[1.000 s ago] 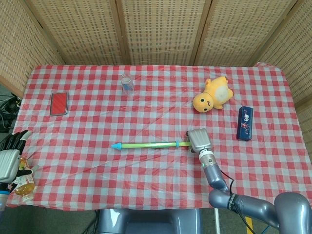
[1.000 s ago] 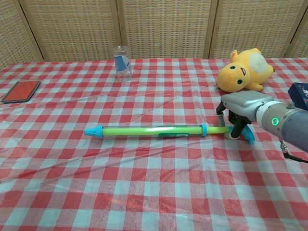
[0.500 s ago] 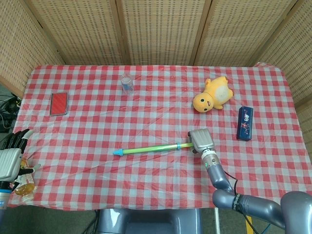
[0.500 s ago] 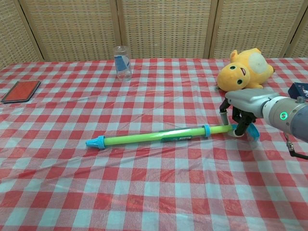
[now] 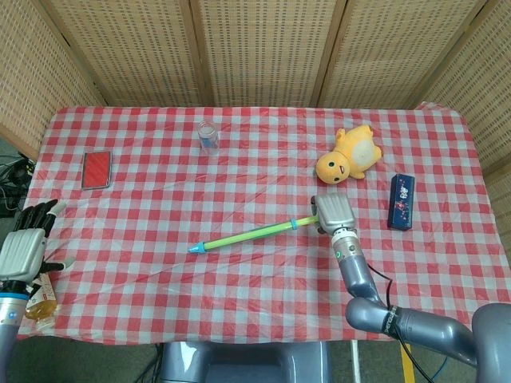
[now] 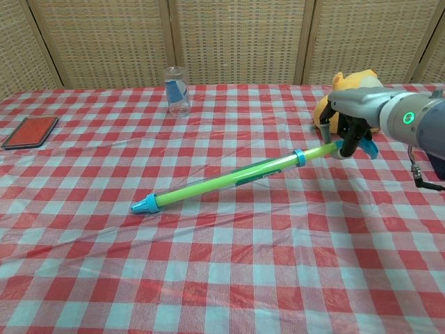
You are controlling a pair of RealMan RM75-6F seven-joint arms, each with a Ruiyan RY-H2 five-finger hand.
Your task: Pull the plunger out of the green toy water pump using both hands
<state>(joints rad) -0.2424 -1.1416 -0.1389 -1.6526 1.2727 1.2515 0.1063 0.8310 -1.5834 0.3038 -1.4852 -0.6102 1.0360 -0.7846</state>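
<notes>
The green toy water pump (image 6: 229, 179) (image 5: 249, 234) is a long green tube with a blue nozzle tip (image 6: 142, 204) resting on the checked cloth. Its right end is lifted off the table, so it slopes up to the right. My right hand (image 6: 356, 115) (image 5: 334, 212) grips the plunger end, with a blue handle part (image 6: 366, 147) showing below the fingers. My left hand (image 5: 25, 246) hovers at the table's front left edge in the head view, fingers apart and holding nothing; the chest view does not show it.
A yellow plush toy (image 5: 349, 155) lies just behind my right hand. A dark blue box (image 5: 402, 201) lies at the right, a clear cup (image 6: 177, 90) at the back, a red phone-like case (image 5: 97, 169) at the left. A small orange bottle (image 5: 38, 306) sits under my left hand.
My right hand has lifted the plunger end up and back, tilting the pump while its blue tip stays on the cloth. My left hand has shifted level slightly toward the table.
</notes>
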